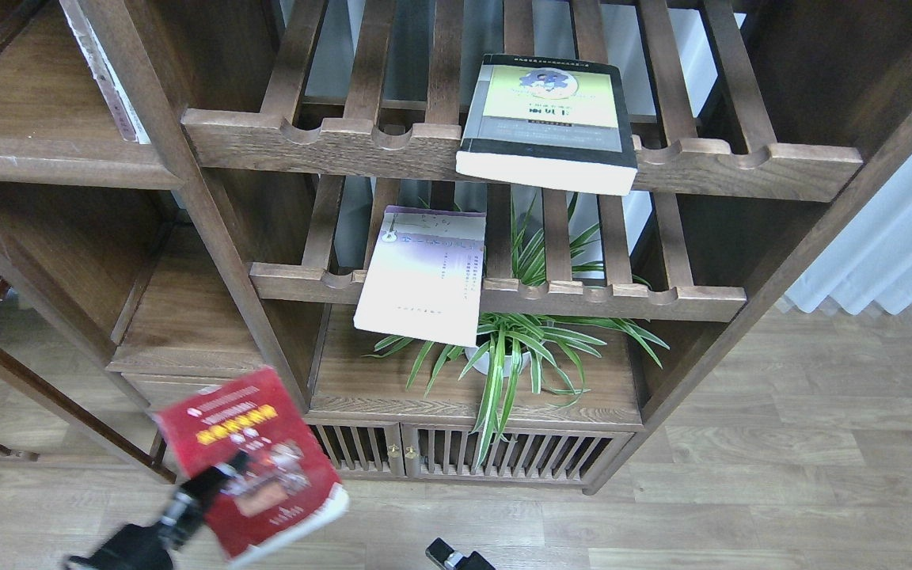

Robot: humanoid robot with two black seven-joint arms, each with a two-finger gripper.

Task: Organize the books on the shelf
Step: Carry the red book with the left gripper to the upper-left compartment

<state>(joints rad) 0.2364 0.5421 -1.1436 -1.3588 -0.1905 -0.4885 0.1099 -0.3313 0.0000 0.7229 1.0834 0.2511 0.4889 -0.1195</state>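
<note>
Head view. Our left gripper [222,475] comes in from the lower left corner and is clenched on the red book [254,459]. Its dark fingers lie across the lower left part of the cover. The red book hangs in the air in front of the cabinet, tilted, its yellow title toward the top and its page edge along the lower right. It touches no shelf.

The solid dark-brown shelf [52,154] sits at the upper left of the unit. A thin pale item stands at its right end against the upright; we cannot tell what it is.

The thick grey-black book [547,119] with the yellow-green panel lies flat on the upper slatted rack [329,146], overhanging that rack's scalloped front rail. The thin white-lavender book [424,273] lies on the lower slatted rack [614,299], its front edge hanging well past the rail. Both are well apart from our left gripper.

A potted spider plant [515,348] stands on the board below the lower rack.

Our right gripper [456,556] shows only as a small dark part at the bottom edge; we cannot tell its state.
</note>
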